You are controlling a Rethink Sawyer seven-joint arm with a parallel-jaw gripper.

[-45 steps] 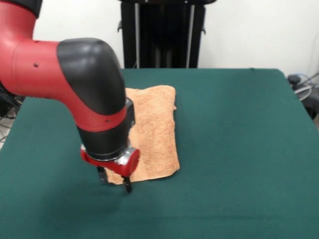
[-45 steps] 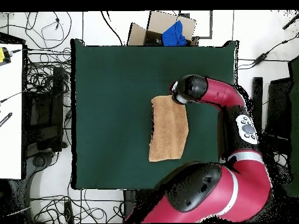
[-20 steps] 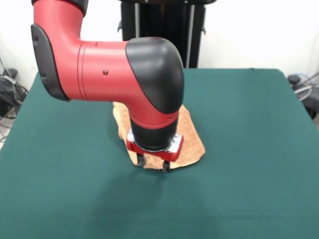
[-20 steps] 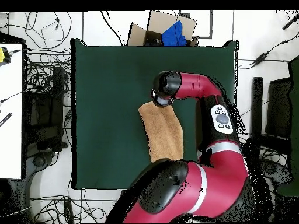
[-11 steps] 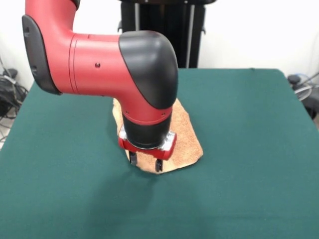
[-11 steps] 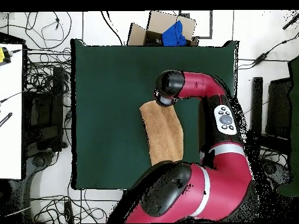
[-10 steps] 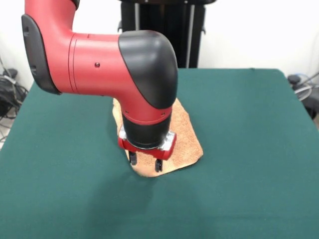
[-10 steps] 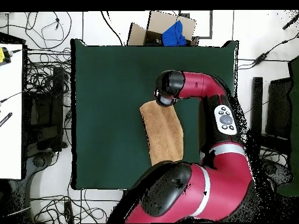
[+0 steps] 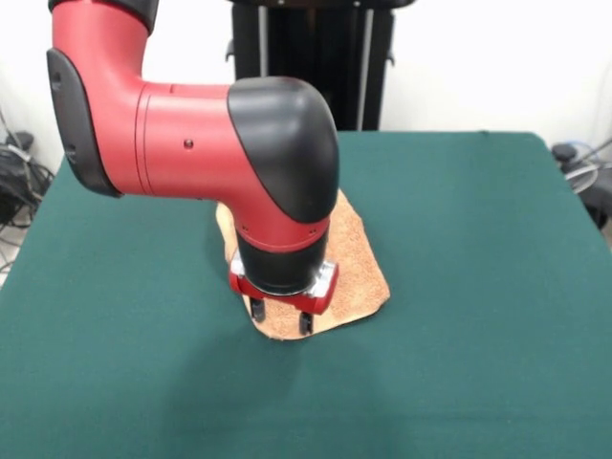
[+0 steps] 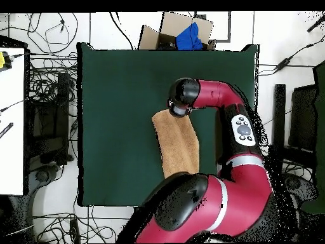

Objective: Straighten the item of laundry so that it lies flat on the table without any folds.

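The item of laundry (image 9: 354, 258), a light orange-tan towel, lies near the middle of the dark green table (image 9: 478, 239), and my arm hides much of it in the front view. From overhead the towel (image 10: 179, 145) is a long narrow strip, slightly slanted. My gripper (image 9: 281, 317) points straight down at the towel's near end. Its two fingers stand apart with their tips at the cloth, and no raised fold shows between them. In the overhead view my wrist (image 10: 182, 94) covers that end of the towel.
A cardboard box (image 10: 166, 30) holding something blue stands just off one table edge (image 10: 120, 114). Cables crowd the floor around the table, and a white bench (image 10: 11, 127) runs along one side. A black stand (image 9: 311, 62) rises behind the table.
Since 2.2 s ago my gripper has drawn the towel's end sideways toward the table's middle, leaving the towel slanted. In the last half second the gripper has only shifted slightly.
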